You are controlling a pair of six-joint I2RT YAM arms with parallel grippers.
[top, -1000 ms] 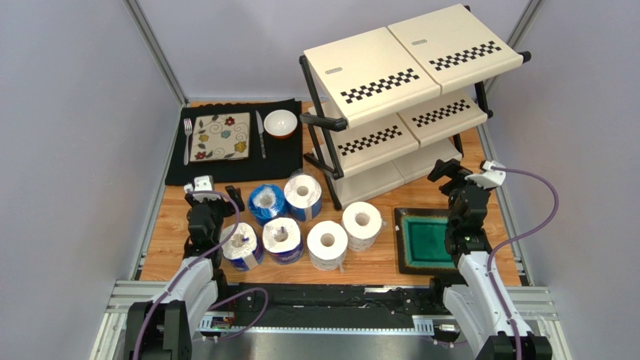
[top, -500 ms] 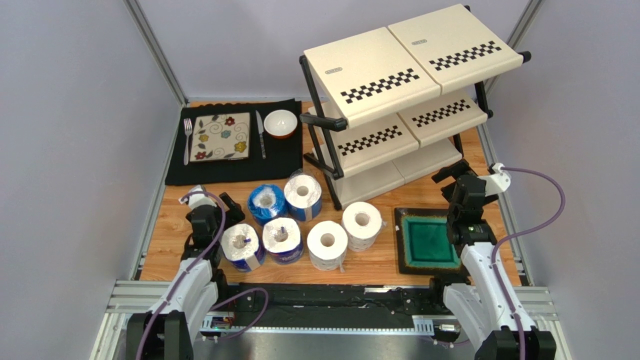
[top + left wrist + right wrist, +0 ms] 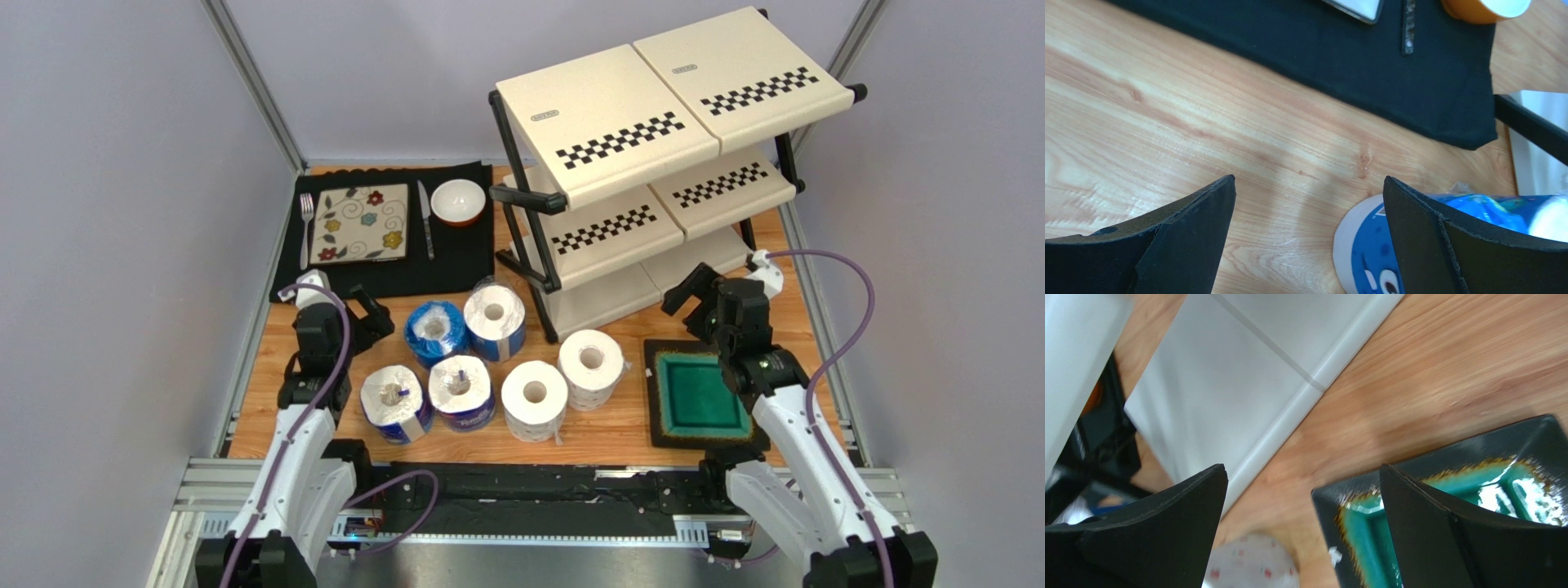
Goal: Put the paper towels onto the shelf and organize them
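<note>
The right fingers are spread wide with nothing between them. They hang over bare worktop, with the bottom panel of the shelf on one side and a corner of the green tray on the other. The left fingers are also wide apart and empty, with a blue-wrapped roll just beside one of them. All six paper towels sit grouped on the worktop between the arms, in front of the shelf. Farther back, a bowl and a plate lie on a black mat.
</note>
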